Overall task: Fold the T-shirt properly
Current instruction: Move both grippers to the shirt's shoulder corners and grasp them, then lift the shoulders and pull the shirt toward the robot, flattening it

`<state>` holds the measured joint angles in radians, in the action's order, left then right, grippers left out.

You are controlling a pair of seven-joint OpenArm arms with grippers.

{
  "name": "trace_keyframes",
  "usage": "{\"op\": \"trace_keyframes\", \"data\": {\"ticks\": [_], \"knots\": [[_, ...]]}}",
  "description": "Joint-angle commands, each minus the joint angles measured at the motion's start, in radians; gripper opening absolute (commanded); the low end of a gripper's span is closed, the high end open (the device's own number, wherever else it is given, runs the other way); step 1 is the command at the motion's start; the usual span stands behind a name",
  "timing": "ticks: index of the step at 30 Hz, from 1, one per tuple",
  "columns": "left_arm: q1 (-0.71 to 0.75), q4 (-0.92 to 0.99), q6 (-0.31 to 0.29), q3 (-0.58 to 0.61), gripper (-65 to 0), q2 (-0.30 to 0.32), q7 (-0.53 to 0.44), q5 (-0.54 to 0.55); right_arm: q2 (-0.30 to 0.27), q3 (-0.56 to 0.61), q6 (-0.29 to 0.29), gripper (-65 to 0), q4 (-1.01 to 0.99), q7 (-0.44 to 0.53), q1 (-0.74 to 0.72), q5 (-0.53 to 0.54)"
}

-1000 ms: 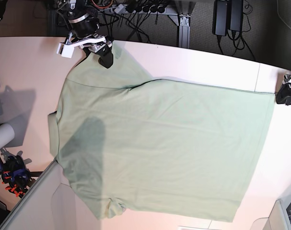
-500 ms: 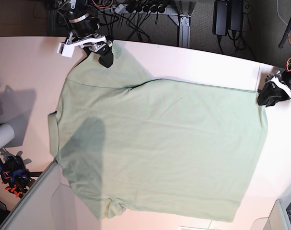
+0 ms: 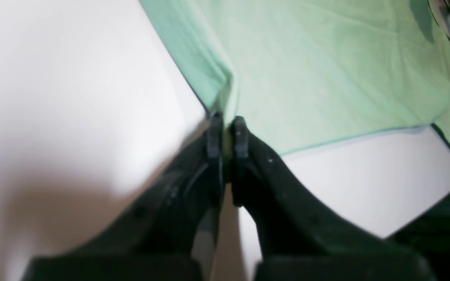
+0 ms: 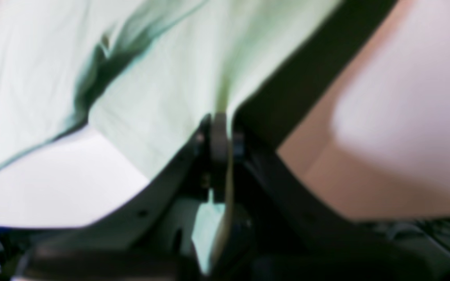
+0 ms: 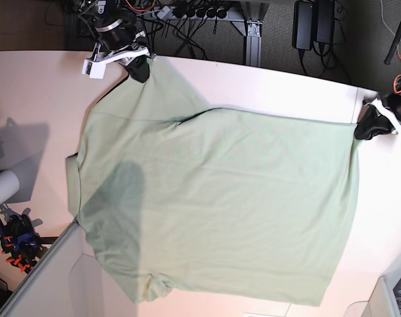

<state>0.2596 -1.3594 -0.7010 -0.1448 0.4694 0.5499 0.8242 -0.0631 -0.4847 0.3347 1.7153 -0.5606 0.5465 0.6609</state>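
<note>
The T-shirt (image 5: 213, 205) is spread flat on the bench (image 5: 35, 86), filling the middle of the frame. Since a second ago, both end effectors have been closed: the right end effector (image 5: 139, 68) at the upper left is clamped on a sleeve edge, and the left end effector (image 5: 368, 125) at the right edge on a hem corner (cloth is seen between the tips). The first fold can probably begin.

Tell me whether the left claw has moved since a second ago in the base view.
Yes. The left claw has moved inward from the table's right edge and now pinches the T-shirt's hem corner.
</note>
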Motion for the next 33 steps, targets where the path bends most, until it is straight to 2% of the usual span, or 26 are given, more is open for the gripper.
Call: {"op": "trace_keyframes", "data": {"ticks": [1,4,8,14,22,25,27,33], "knots": [[0.013,-0.009,0.003,-0.019,-65.0,0.032,0.053,-0.019,-0.002,-0.022,-0.002,-65.0,0.033,-0.01,0.028,0.023],[0.04,-0.044,0.003,-0.046,-65.0,0.069,0.101,0.044,-0.002,-0.062,-0.001,-65.0,0.099,-0.017,0.075,0.054],[0.097,-0.154,0.003,-0.051,-65.0,0.116,0.106,0.094,-0.002,-0.084,0.002,-65.0,0.175,-0.017,0.126,0.058],[0.11,-0.296,0.003,-0.051,-65.0,0.122,0.082,0.099,-0.003,-0.086,0.002,-65.0,0.255,-0.012,0.11,0.053],[-0.031,-0.296,0.003,-0.051,-65.0,0.129,0.081,0.069,-0.003,-0.092,0.002,-65.0,0.265,0.003,-0.024,0.034],[-0.078,-0.253,0.003,-0.05,-65.0,0.129,0.05,0.036,-0.004,-0.092,0.002,-65.0,0.26,0.016,-0.108,0.007],[-0.115,-0.2,0.003,-0.05,-65.0,0.129,0.022,0.015,-0.015,-0.092,0.002,-65.0,0.25,0.024,-0.175,-0.008],[-0.258,-0.048,0.003,-0.048,-65.0,0.129,0.022,0.016,-0.067,-0.089,0.002,-65.0,0.152,0.037,-0.369,-0.045]]}}
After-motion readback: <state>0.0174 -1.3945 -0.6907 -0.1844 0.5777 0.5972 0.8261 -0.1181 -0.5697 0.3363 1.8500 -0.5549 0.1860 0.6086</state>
